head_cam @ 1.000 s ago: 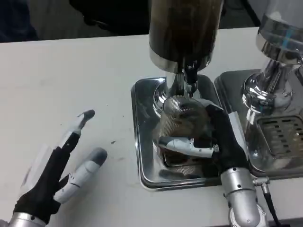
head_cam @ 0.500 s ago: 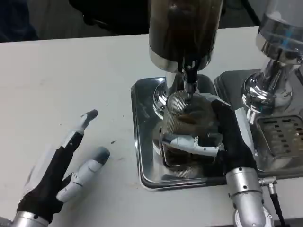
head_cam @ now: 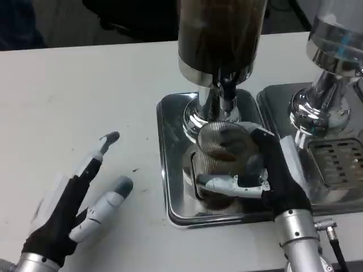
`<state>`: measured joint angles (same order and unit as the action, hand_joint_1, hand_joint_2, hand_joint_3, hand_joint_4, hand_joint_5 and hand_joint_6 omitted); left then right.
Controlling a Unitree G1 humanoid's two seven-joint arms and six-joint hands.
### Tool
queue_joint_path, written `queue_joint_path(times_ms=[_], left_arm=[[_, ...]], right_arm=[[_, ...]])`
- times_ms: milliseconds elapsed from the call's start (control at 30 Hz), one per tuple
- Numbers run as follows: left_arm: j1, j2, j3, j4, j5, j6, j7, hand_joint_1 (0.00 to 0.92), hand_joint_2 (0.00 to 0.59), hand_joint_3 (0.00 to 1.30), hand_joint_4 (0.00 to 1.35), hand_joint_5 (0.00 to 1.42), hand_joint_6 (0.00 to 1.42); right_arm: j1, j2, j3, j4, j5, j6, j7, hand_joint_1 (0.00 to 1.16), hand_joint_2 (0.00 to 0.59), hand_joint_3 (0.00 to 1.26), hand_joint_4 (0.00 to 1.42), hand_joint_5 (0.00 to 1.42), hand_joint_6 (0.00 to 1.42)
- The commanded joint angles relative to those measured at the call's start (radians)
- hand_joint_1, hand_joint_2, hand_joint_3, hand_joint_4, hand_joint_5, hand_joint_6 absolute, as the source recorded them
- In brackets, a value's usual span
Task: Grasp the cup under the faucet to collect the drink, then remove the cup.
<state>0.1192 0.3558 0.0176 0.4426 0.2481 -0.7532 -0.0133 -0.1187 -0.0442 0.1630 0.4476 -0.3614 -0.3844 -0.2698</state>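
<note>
- Left hand (head_cam: 68,207) was held above the table (head_cam: 85,85), near edge, fingers (head_cam: 105,141) spread apart and pointing away from the robot. It held nothing.
- Small dark speck on the table just beyond and right of those fingertips; could not tell what it was.
- Right hand (head_cam: 266,175) was wrapped around the cup (head_cam: 224,161): one white finger (head_cam: 229,184) crossed the cup's near side, the black-covered rest of the hand pressed against its right side. Grip was closed on the cup.
- Cup was ribbed and see-through, upright as far as visible, with dark liquid showing inside.
- Cup sat over the steel tray (head_cam: 170,170), inside its raised rim, left of the palm. Could not tell whether its base touched the tray.
- Faucet (head_cam: 227,93) was directly beyond the fingers, its tip just above the cup's far rim.
- Above the faucet stood the dispenser (head_cam: 221,34), a dark drink tank on a chrome neck.
- Right of the hand: a second tray (head_cam: 340,164) with a slotted grate, and a second dispenser (head_cam: 334,51) behind it, well apart from the fingers.
</note>
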Motion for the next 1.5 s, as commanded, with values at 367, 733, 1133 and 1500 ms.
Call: queue_joint_path(times_ms=[367,733,1133,1500], left_arm=[[0.008,0.038,-0.008,-0.031,0.060,-0.027,0.011,0.000,0.152,0.06,0.00,0.03,0.00],[0.096,0.119,0.019,-0.180,0.222,0.013,0.061,0.000,0.149,0.00,0.00,0.00,0.00],[0.302,0.176,0.094,-0.469,0.396,0.135,0.094,0.000,0.132,0.00,0.00,0.00,0.00],[0.406,0.163,0.085,-0.571,0.446,0.182,0.105,0.000,0.117,0.00,0.00,0.00,0.00]], right_arm=[[0.087,-0.013,-0.015,-0.180,0.021,0.003,0.021,1.08,0.118,0.78,0.83,0.87,1.14],[0.165,-0.045,-0.013,-0.308,0.041,0.018,0.106,1.07,0.117,0.78,0.83,0.87,1.15],[0.271,-0.084,-0.016,-0.514,0.070,0.060,0.205,1.07,0.116,0.79,0.84,0.88,1.17],[0.357,-0.118,-0.004,-0.664,0.095,0.079,0.310,1.07,0.123,0.79,0.84,0.88,1.17]])
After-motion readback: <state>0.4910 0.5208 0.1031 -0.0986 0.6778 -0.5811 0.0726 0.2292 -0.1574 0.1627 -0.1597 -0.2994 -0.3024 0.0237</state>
